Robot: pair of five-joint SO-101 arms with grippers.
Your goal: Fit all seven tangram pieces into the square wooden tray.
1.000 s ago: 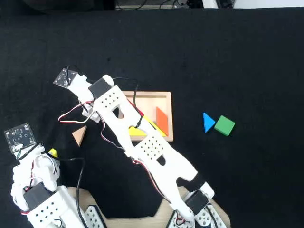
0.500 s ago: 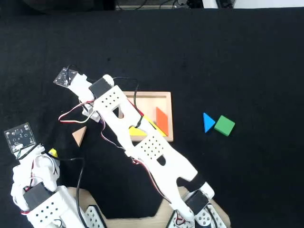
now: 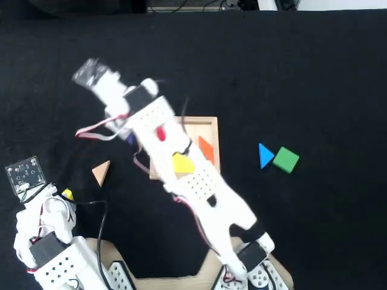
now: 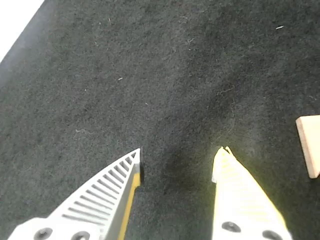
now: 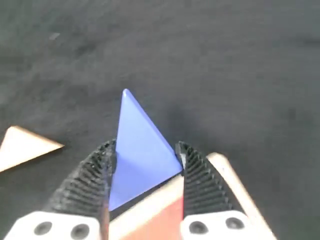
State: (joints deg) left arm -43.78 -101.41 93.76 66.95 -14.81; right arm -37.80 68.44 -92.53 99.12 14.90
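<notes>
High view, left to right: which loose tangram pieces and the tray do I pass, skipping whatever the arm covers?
tan triangle → wooden tray → blue triangle → green square

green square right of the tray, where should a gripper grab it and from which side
Probably from straight above: the green square lies flat on the black table. Pinch its far and near edges; those parallel sides are free, while the blue triangle sits close by its edge toward the wooden tray.
</notes>
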